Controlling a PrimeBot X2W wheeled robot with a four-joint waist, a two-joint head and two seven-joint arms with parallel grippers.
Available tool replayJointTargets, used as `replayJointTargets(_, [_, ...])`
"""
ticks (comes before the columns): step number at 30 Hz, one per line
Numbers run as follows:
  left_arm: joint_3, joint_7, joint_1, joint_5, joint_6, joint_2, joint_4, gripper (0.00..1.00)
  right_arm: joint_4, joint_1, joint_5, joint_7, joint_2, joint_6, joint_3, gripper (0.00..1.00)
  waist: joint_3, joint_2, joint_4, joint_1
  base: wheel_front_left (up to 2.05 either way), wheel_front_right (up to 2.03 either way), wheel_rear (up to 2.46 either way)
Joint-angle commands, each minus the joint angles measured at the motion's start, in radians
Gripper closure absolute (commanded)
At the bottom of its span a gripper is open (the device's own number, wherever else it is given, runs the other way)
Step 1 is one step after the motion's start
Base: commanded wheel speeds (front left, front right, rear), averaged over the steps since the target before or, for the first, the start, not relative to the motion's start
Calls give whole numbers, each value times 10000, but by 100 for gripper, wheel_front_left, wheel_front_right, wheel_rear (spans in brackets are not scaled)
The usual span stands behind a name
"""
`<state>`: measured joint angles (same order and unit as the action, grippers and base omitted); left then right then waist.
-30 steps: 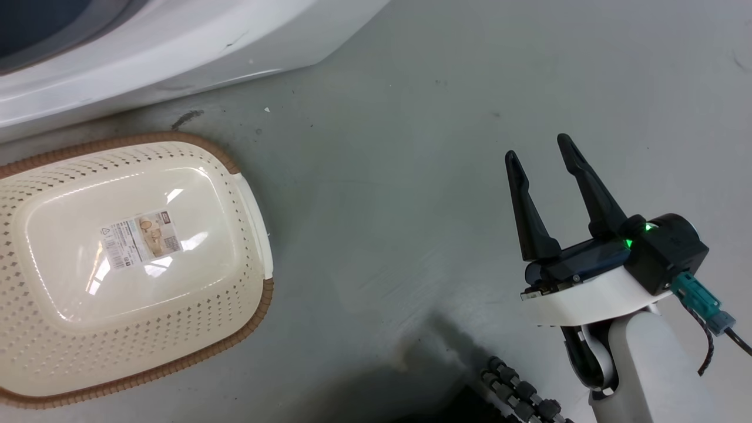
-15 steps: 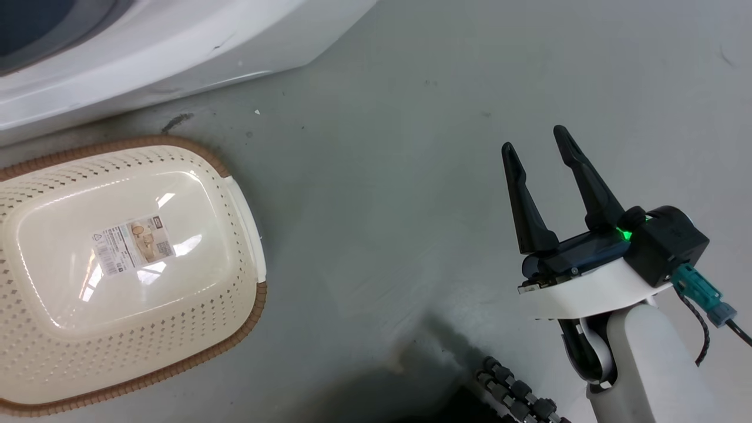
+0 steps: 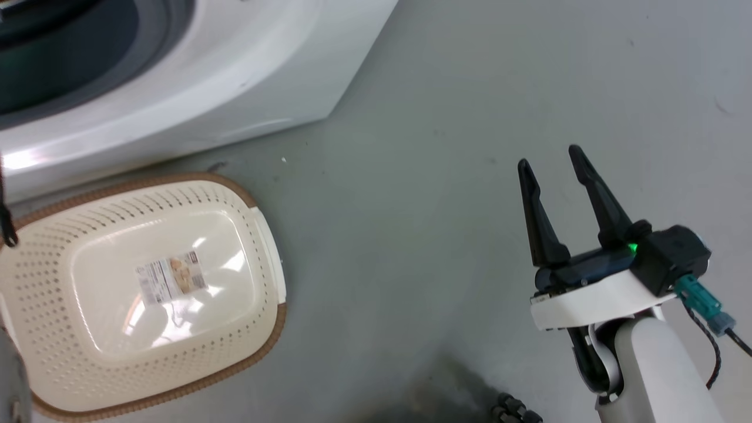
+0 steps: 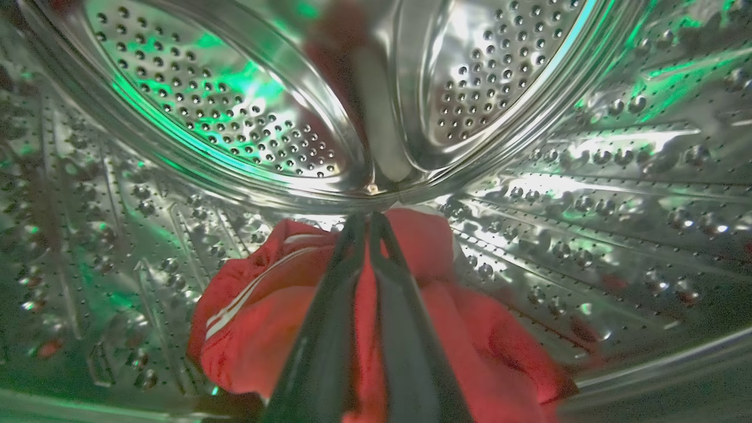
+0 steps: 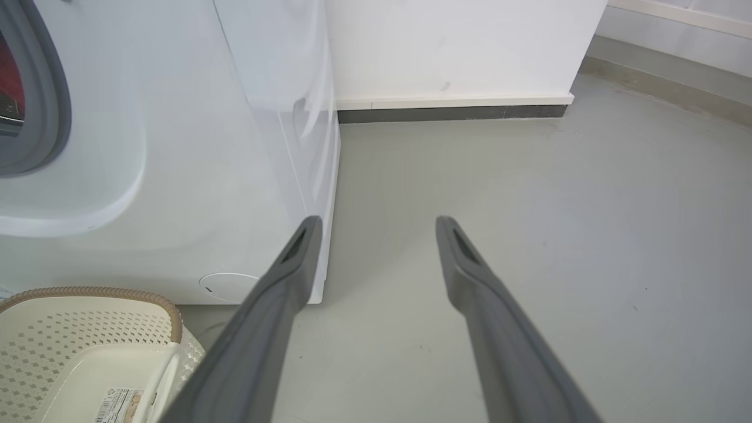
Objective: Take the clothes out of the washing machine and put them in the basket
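Inside the washing machine's steel drum (image 4: pixel 235 117), red clothes (image 4: pixel 258 317) with white stripes lie bunched on the drum floor. My left gripper (image 4: pixel 370 217) is shut, its fingers pressed together with red fabric bulging on both sides of them. In the head view the white washing machine (image 3: pixel 235 76) stands at the top left. The cream basket (image 3: pixel 53 247) sits empty on the floor in front of it, a paper label on its base. My right gripper (image 3: pixel 549 157) hovers open over bare floor, far right of the basket. It holds nothing.
The grey floor (image 3: pixel 411 205) spreads between the basket and my right arm. A white wall with a dark skirting (image 5: pixel 452 113) stands behind the machine (image 5: pixel 176 176). The basket's brown rim (image 5: pixel 88 291) lies near the machine's base.
The head camera has tilted, so more of the machine's porthole shows and the basket sits lower and further right in the picture. The right gripper stays open in much the same pose.
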<state>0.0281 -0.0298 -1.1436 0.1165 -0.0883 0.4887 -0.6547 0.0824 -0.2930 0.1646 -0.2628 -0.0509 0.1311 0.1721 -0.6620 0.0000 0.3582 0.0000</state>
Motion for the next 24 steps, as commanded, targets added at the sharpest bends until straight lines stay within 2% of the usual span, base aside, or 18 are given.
replayJointTargets(1, [-18,159,135,51,-30,-61,-41,100,32,127,-73,-26,13,-7,-28,0,465,0,-125,0,0,0,0])
replayJointTargets(4, [-86,1421,602,251,-5,-336,-511,100,113,390,-165,-26,11,-7,-163,0,1019,0,-257,0,0,0,0])
replayJointTargets(5, [-138,2127,934,378,16,-536,-860,100,173,588,-235,-26,13,-7,-241,0,1415,0,-358,0,0,0,0])
replayJointTargets(8, [-236,2730,1290,600,61,-814,-1212,100,295,869,-366,-26,13,-7,-329,0,1964,0,-483,0,0,0,0])
replayJointTargets(14, [-384,2962,2029,770,192,-1143,-1090,100,351,1245,-535,86,13,-7,-464,0,2780,0,-656,0,0,0,0])
replayJointTargets(24, [-977,2961,3904,725,510,-1634,453,100,21,1937,-596,502,15,-7,-561,0,4016,0,-980,0,0,0,0])
